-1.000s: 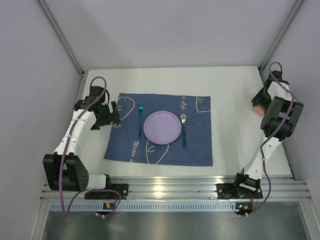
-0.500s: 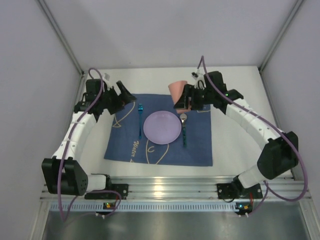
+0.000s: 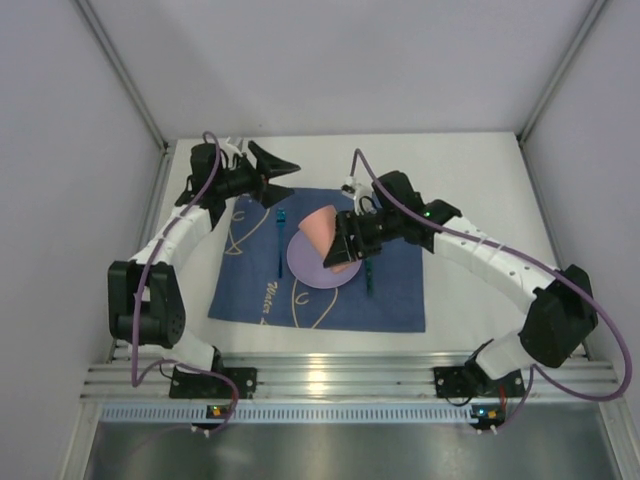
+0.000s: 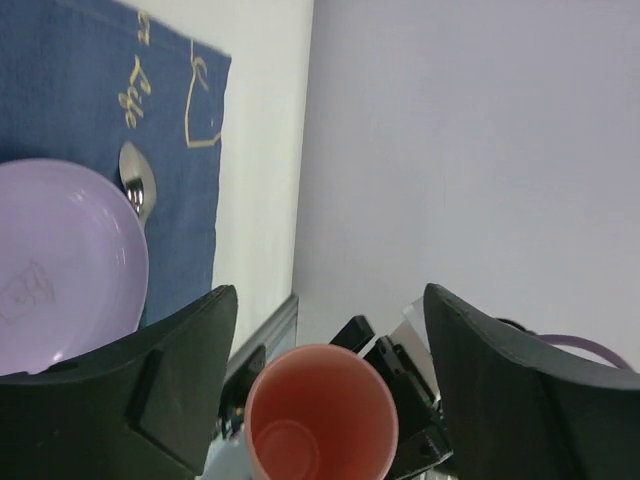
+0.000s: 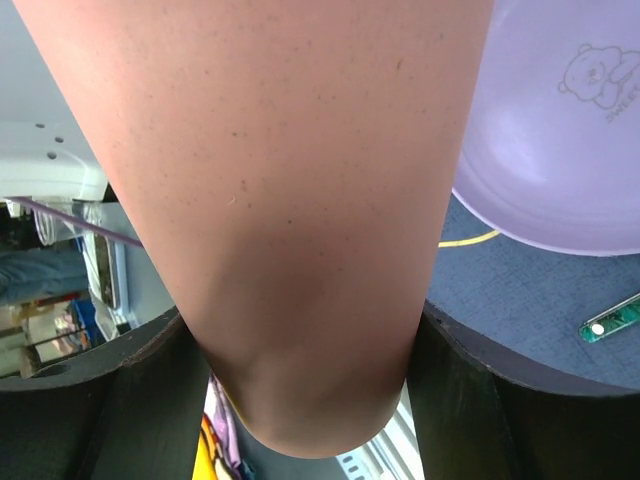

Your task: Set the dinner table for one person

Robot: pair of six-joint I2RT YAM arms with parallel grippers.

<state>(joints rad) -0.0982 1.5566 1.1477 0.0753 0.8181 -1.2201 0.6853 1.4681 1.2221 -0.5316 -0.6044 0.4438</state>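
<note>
My right gripper is shut on a salmon-pink cup and holds it tilted on its side above the purple plate. The cup fills the right wrist view between my fingers. My left gripper is open and empty over the back left corner of the blue mat. In the left wrist view its open mouth faces my left gripper, still apart from it. A teal fork lies left of the plate, a spoon right of it. The white dinner table lies under all.
The ridged aluminium rail runs along the near edge by the arm bases. Grey walls close in the table at the back and both sides. The plate and spoon also show in the left wrist view.
My right arm has carried the cup from the mat's back edge forward and left, over the plate, tilting it. My left gripper has moved toward the back and right, facing the cup.
</note>
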